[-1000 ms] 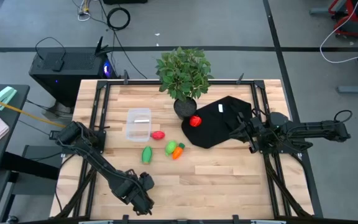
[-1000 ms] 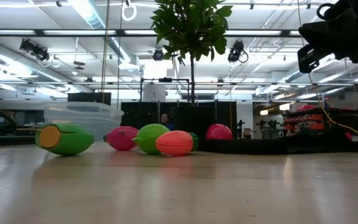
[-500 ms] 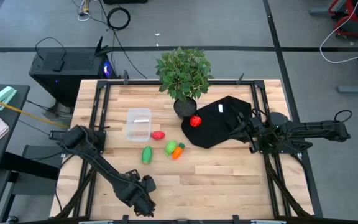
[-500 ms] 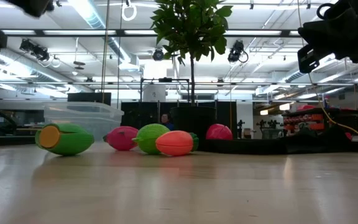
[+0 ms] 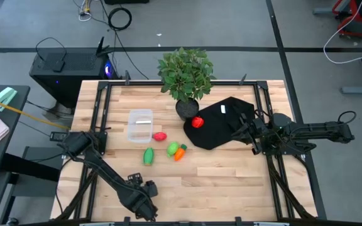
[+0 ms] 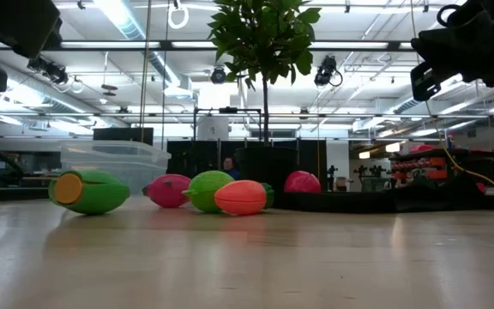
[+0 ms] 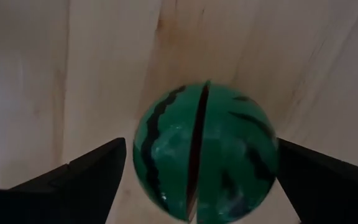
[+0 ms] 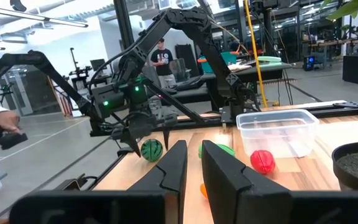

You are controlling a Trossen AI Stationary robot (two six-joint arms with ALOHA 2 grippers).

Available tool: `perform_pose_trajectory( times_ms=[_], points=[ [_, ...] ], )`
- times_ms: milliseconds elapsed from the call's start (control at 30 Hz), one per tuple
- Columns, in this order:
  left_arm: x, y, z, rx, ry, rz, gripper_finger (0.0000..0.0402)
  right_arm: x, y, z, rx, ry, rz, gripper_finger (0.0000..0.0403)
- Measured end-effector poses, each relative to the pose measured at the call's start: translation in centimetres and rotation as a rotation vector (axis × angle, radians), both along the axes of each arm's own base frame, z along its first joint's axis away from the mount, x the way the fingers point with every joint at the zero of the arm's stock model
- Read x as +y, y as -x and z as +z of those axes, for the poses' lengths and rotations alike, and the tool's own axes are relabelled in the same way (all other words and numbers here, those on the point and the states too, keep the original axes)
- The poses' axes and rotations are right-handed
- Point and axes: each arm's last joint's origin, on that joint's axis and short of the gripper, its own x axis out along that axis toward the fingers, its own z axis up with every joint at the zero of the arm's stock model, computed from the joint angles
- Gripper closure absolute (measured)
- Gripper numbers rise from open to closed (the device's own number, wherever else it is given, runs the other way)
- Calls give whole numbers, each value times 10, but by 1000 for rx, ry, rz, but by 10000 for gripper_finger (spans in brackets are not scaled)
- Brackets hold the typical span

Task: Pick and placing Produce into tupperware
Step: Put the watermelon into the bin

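My left gripper points down at the table's near edge, left of centre. The dark green striped ball sits between its fingers and also shows in the right wrist view. The clear tupperware stands on the table's left half. Near it lie the pink-red piece, the light green oblong and the orange-and-green piece. The red round piece lies on the black cloth. My right gripper waits, slightly open, over that cloth. My left gripper has the dark green striped ball between its two open fingers, one finger on each side of the ball's middle. The fingers come from above, pointing down. I cannot tell whether the ball is lifted clear or rests on the table.
A leafy potted plant stands at the far edge, beside the black cloth on the right half. Bare wood runs along the near half of the table. People stand in the room beyond the table.
My left arm has moved down a little toward the table, and one of its links has come into the upper left of the low view. The produce, the tupperware and my right arm have kept still.
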Motion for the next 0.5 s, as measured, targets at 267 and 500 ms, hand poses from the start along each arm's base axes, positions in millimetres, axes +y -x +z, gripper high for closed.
perform_pose_trajectory(
  times_ms=[267, 500],
  points=[
    [-1, -2, -1, -28, -3, -11, 1, 0, 0, -1, 5, 4, 0, 346],
    [-2, -3, -1, -35, 3, -10, 1, 0, 0, -1, 5, 4, 0, 346]
  ],
)
